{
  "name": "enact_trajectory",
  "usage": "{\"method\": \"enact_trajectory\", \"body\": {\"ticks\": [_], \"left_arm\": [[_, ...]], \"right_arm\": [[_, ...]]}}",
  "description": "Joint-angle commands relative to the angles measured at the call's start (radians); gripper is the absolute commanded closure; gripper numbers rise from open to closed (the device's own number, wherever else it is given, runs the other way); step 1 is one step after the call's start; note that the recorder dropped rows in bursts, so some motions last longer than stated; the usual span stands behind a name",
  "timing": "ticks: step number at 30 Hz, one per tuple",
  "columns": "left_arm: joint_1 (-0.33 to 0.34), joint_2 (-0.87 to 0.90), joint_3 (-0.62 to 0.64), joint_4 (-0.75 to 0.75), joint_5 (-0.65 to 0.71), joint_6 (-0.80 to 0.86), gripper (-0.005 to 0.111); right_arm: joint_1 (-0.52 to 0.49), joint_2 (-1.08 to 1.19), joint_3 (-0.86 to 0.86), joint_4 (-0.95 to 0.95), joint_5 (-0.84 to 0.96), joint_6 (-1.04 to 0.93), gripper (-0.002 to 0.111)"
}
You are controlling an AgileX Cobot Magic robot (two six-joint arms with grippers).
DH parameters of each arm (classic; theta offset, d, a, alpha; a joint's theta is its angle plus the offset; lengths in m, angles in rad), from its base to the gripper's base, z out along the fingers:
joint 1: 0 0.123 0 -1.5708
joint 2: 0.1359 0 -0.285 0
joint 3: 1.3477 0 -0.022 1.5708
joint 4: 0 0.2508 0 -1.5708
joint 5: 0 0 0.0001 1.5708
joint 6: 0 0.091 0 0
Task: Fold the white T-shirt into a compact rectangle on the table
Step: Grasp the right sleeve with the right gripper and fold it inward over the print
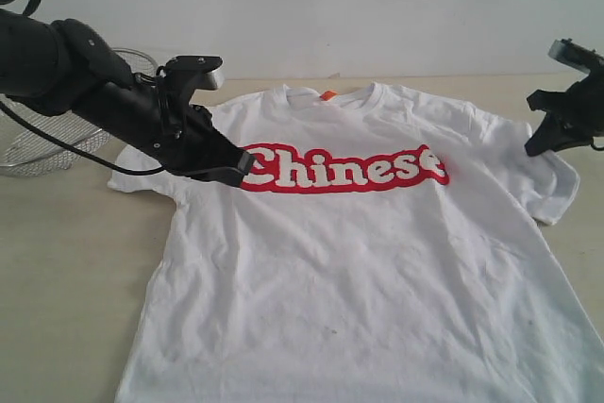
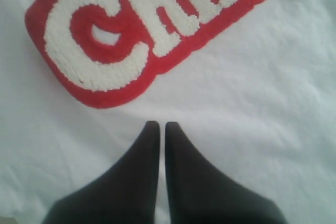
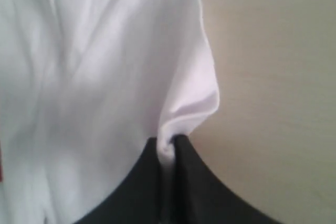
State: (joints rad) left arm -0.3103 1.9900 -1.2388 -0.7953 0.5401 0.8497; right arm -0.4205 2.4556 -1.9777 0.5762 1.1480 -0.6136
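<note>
Noting white T-shirt (image 1: 359, 271) spread flat, front up, across desk (image 1: 66, 271), hem nearest. Found left claw (image 2: 158, 125) pressed together, gripping nothing, over cloth just beside nine o'clock end of red band (image 1: 344, 169). Found right claw (image 3: 167, 141) clamped on sleeve (image 1: 555, 186) edge at three o'clock. Recorded wire basket (image 1: 38, 143) farther back at ten o'clock.

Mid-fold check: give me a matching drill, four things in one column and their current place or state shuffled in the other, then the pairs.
Things:
1. left gripper
2. right gripper
3. white T-shirt
4. wire-mesh basket

Places or states:
A. shut on a sleeve edge
B. on the table, far left of the exterior view
C. spread out flat, lettering up
D. shut, nothing between the jaws, beside the red chest band

Pairs: 1-D, 2-A, 3-C, 4-B
</note>
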Motion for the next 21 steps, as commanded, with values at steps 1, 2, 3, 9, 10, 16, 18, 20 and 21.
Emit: {"method": "enact_trajectory", "body": {"ticks": [1,2,3,9,10,16,18,20,21], "left_arm": [[0.001,0.001,-0.006,-0.008,0.011,0.004,0.102],[0.001,0.001,-0.006,-0.008,0.011,0.004,0.102],[0.001,0.001,-0.006,-0.008,0.011,0.004,0.102],[0.001,0.001,-0.006,-0.008,0.009,0.004,0.102],[0.001,0.001,-0.006,-0.008,0.011,0.004,0.102],[-0.001,0.001,-0.006,-0.008,0.014,0.004,0.102],[-0.001,0.001,-0.006,-0.008,0.024,0.004,0.102],[-0.001,0.001,-0.006,-0.008,0.049,0.004,0.102],[-0.001,0.001,-0.006,-0.008,0.056,0.004,0.102]], "right_arm": [[0.027,-0.078,0.001,0.03,-0.018,-0.028,0.108],[0.036,-0.094,0.001,0.03,-0.033,-0.033,0.108],[0.043,-0.109,0.001,0.03,-0.041,-0.033,0.108],[0.155,-0.155,0.001,0.018,-0.017,-0.038,0.108],[0.175,-0.154,0.001,0.016,-0.025,-0.038,0.108],[0.382,-0.15,0.001,-0.115,-0.17,0.078,0.108],[0.424,-0.147,0.001,-0.243,-0.225,0.177,0.108],[0.433,-0.131,0.001,-0.298,-0.229,0.234,0.1],[0.43,-0.124,0.001,-0.298,-0.222,0.24,0.092]]}}
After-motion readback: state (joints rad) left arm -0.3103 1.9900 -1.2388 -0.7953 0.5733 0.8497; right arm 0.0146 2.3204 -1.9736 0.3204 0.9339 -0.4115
